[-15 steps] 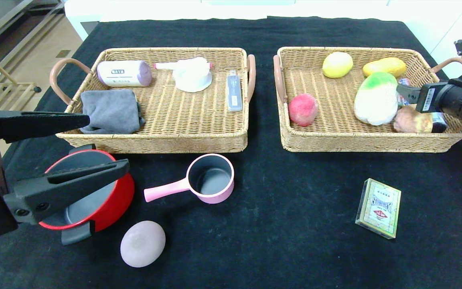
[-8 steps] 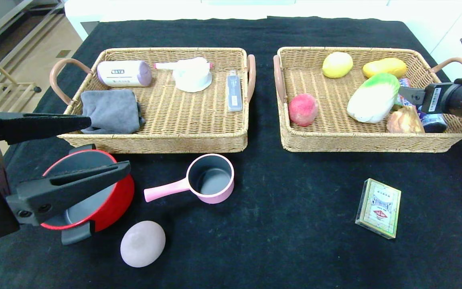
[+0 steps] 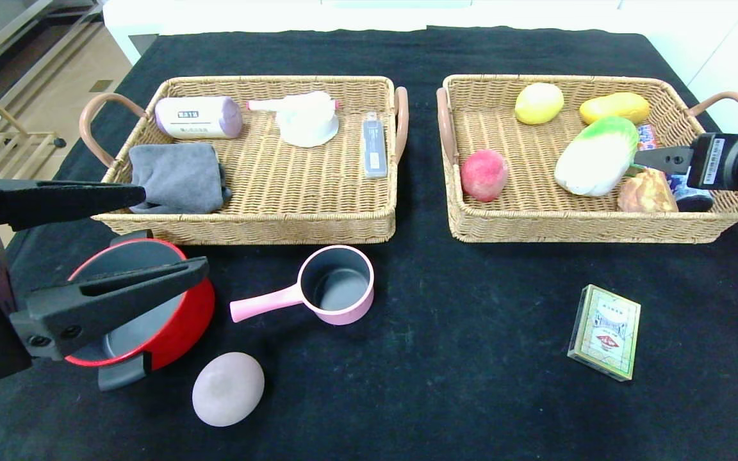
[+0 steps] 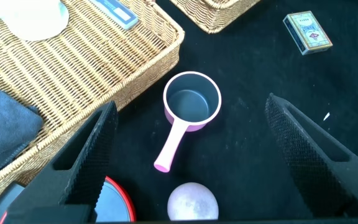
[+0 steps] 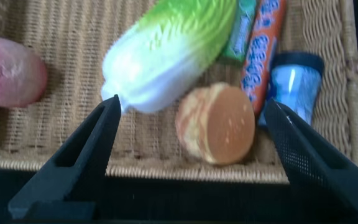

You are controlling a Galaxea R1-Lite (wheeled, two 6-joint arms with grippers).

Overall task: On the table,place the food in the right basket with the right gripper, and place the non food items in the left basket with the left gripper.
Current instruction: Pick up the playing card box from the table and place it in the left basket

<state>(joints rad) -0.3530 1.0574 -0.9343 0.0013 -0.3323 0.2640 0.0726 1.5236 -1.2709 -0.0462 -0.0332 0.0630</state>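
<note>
Napa cabbage (image 3: 596,157) released, lying tilted in right basket (image 3: 535,224); right gripper (image 3: 654,158) withdrawn rightward, jaws apart

**Right gripper released the cabbage and drew back**

Over the last second the right gripper (image 3: 654,158) pulled away toward the right rim of the right basket (image 3: 471,232), and its arm sank lower at the edge of the head view. The napa cabbage (image 3: 596,157), which had stood nearly upright against the burger bun (image 3: 646,191), tipped over and came to lie slantwise, green end up by the far corner. The bun shifted a little and turned more on edge. The gripper's fingers, wide apart in the right wrist view, ended clear of both.
</note>
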